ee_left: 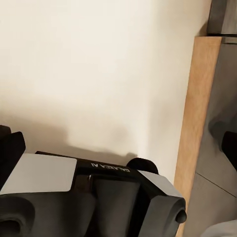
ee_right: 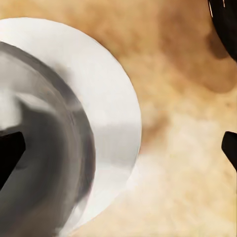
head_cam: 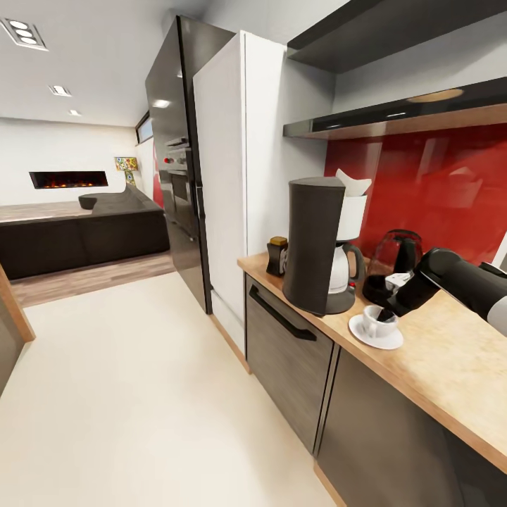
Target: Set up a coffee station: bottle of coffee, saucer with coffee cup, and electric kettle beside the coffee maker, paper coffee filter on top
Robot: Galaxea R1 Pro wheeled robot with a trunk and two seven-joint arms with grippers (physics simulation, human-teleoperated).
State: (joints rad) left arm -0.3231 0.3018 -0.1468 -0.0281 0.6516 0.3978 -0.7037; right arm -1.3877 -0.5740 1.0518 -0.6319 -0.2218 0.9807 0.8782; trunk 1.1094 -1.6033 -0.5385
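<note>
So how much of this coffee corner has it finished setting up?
Nearly all, it seems. On the countertop, the coffee maker wears a paper filter, with the coffee bottle and kettle beside it. The cup sits on the saucer, with the right end effector at its rim. Apparently only drawing it back remains.

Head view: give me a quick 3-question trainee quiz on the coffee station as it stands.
1. True or false: the coffee cup sits on the saucer.
2. What rests on top of the coffee maker? A) paper coffee filter B) a spoon C) a towel
3. Which gripper reaches into the cup?

Key
1. True.
2. A.
3. The right gripper: one finger is inside the cup, the other outside its rim; it is not clamped.
</note>
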